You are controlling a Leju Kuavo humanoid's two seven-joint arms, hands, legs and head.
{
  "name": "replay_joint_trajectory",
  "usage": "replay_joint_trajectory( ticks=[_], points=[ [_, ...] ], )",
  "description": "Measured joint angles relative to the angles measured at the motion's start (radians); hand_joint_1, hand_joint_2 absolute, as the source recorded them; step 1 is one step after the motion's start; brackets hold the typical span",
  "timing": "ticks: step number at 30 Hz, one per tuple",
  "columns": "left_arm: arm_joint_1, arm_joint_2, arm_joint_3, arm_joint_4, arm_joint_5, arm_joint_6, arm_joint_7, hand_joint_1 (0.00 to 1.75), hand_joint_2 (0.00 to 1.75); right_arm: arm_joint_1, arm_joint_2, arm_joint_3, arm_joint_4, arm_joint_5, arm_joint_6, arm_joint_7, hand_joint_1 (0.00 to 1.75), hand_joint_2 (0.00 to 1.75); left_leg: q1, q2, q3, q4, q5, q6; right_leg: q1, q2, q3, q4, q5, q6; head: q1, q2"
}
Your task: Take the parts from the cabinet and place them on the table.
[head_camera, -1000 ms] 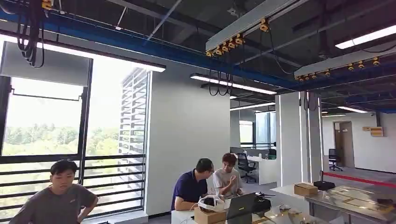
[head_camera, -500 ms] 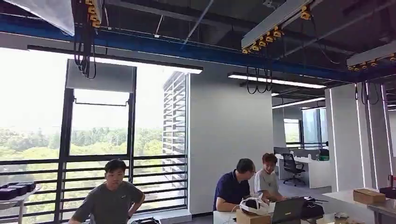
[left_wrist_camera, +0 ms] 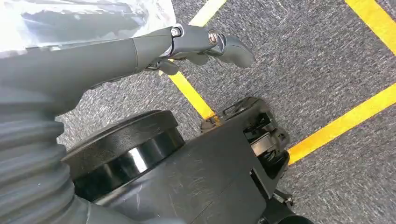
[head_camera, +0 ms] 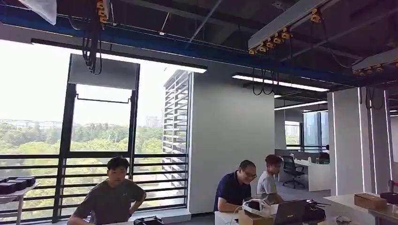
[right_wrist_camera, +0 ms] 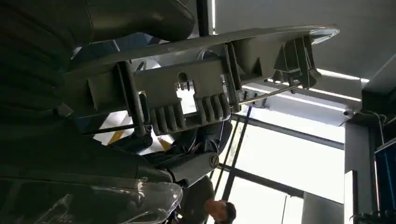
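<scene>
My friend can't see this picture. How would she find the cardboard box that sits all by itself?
Start at the tall white pillars on the right of the office, then drop to the pale table below them. The cardboard box sits alone near its right end, far from the laptop.

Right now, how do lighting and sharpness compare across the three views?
Head view: bright window washes out, the room stays sharp. Left wrist view: even light, carpet crisp, plastic glares white. Right wrist view: backlit, the grey part dark against glowing windows.

Window (head_camera: 35, 117) glare washes out — right wrist view dark, perhaps backlit.
</scene>
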Motion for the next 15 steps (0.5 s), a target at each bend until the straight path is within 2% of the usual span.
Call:
replay_joint_trajectory(
  ticks=[4, 12, 15],
  points=[
    [0.000, 0.000, 0.000, 0.000, -0.002, 0.000, 0.000, 0.00, 1.75, 0.000, 0.000, 0.000, 0.000, 0.003, -0.003, 0.003, 1.75, 1.75, 0.000, 0.000, 0.001, 0.000, 0.000, 0.000, 0.000, 0.000, 0.000, 0.000, -0.001, 0.003, 0.000, 0.000],
    [0.000, 0.000, 0.000, 0.000, -0.006, 0.001, 0.003, 0.00, 1.75, -0.002, 0.000, 0.000, 0.000, 0.010, -0.004, 0.010, 1.75, 1.75, 0.003, 0.000, 0.002, 0.000, 0.002, -0.002, 0.002, 0.000, 0.000, 0.002, -0.002, 0.003, 0.003, 0.000],
    [0.000, 0.002, 0.000, 0.000, -0.006, 0.001, 0.004, 0.00, 1.75, -0.004, 0.000, 0.000, 0.000, 0.011, -0.005, 0.011, 1.75, 1.75, -0.002, 0.001, 0.001, 0.004, -0.002, 0.006, -0.002, -0.001, 0.001, -0.001, 0.000, 0.008, 0.004, 0.000]
  ],
)
